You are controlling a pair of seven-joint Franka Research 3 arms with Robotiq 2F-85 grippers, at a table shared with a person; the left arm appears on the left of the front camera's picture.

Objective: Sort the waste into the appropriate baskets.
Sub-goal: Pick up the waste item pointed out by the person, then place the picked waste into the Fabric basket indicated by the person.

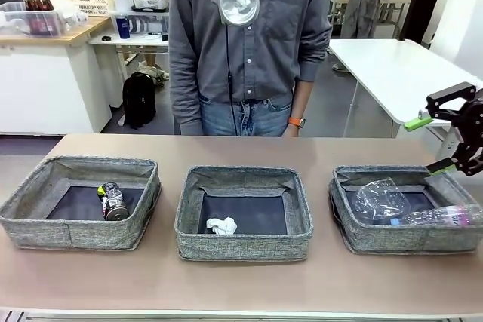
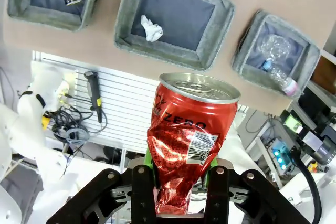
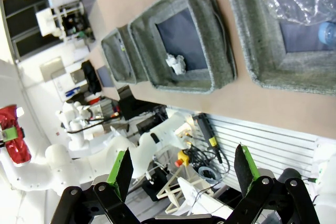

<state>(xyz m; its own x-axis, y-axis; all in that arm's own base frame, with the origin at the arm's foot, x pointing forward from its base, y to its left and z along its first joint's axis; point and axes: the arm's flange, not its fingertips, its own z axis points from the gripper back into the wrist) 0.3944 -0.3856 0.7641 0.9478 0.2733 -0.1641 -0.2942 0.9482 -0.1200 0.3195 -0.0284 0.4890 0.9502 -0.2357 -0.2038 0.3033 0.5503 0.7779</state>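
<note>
Three grey baskets sit in a row on the bench point(image 1: 241, 280) in front of me, with a person point(image 1: 249, 43) standing at the far side. On my left, the left basket point(image 1: 45, 220) holds the dark drink can point(image 1: 113, 201), lying on its side on the dark bottom. From the left wrist camera I see my left end effector point(image 2: 181, 177) clamped on the dented red can point(image 2: 186, 140), its green pads pressed against the crumpled lower half, the can's top pointing away toward the baskets far below. The middle basket point(image 1: 192, 216) carries the small white paper wad point(image 1: 222, 225) near its front wall. The right basket point(image 1: 351, 235) contains the clear plastic bag point(image 1: 379, 200) and, just beside it toward the right wall, the clear plastic bottle point(image 1: 445, 217) lying flat. My right end effector point(image 1: 445, 143) hangs above that basket's far right corner, apart from the bag and bottle, fingers spread wide with nothing between them. In the right wrist camera the same green pads point(image 3: 122, 170) stand well apart.
</note>
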